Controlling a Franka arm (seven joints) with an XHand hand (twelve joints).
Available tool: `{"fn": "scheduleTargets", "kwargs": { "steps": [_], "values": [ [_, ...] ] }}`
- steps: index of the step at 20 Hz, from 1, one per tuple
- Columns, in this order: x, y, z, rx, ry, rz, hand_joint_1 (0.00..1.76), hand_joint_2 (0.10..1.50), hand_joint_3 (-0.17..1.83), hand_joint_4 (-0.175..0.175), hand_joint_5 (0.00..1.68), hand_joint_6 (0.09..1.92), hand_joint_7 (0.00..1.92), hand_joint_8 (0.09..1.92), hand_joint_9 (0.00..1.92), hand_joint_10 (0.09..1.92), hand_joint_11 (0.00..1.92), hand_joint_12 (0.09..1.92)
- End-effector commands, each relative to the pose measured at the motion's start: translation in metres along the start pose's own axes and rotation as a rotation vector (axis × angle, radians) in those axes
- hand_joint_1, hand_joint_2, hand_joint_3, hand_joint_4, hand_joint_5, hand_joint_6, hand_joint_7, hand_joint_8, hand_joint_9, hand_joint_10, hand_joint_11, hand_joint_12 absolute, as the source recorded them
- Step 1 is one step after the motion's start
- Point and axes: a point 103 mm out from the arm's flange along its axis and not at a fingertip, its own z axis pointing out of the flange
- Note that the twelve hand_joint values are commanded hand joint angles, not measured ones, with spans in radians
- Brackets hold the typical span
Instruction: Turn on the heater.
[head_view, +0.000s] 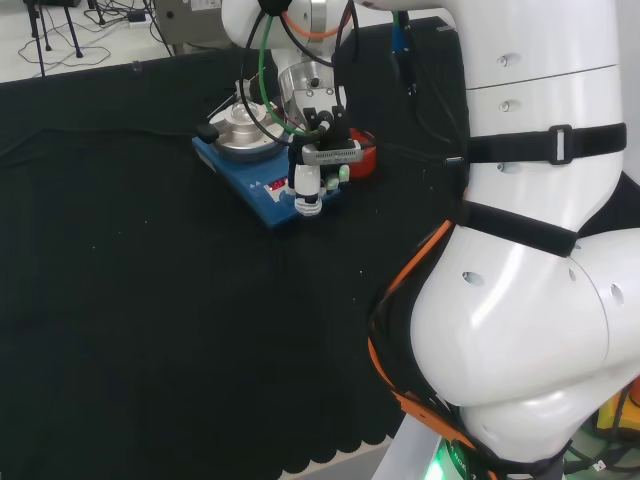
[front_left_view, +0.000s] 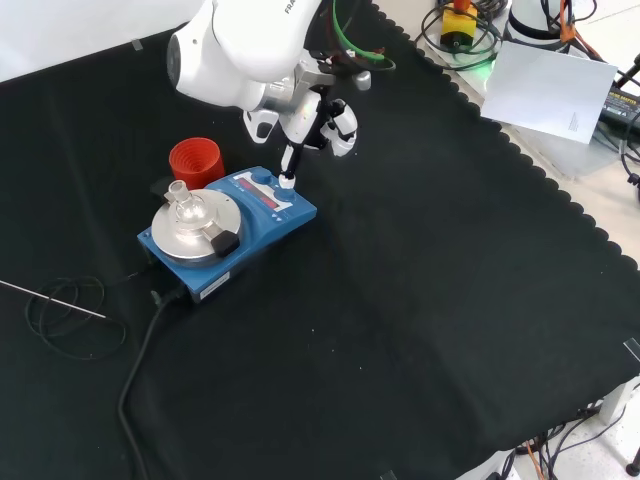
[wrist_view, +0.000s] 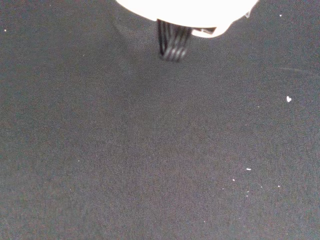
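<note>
The heater (front_left_view: 262, 216) is a blue box with a round silver plate (front_left_view: 190, 230) and a red strip on its front panel. A small clear glass flask (front_left_view: 184, 203) stands on the plate. My hand (front_left_view: 318, 118) hovers over the panel end. One straight finger (front_left_view: 289, 172) points down, its tip at a blue knob on the panel, while the other fingers (front_left_view: 343, 130) are curled up beside it. From the head view, the heater (head_view: 250, 185) lies left of the arm, and the hand (head_view: 320, 152) reaches a white fingertip (head_view: 308, 197) down onto its panel.
A red ribbed ring stand (front_left_view: 196, 160) sits just behind the heater, close to the hand. The heater's black cable (front_left_view: 140, 360) runs toward the front edge of the cloth, with a coiled thin wire (front_left_view: 60, 310) to its left. The wrist view looks at black cloth (wrist_view: 160, 150).
</note>
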Motion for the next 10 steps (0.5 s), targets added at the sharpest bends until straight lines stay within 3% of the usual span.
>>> {"fn": "scheduleTargets", "kwargs": {
  "steps": [1,10],
  "values": [
    [-0.0012,0.0014,0.0011,-0.003,0.002,0.001,1.4,0.62,1.04,-0.001,0.16,0.09,1.54,1.48,1.74,1.35,1.92,1.59],
    [-0.0023,0.0048,0.0041,-0.019,0.005,0.003,1.4,0.62,1.05,-0.001,0.16,0.09,1.54,1.48,1.74,1.35,1.92,1.59]
  ]
}}
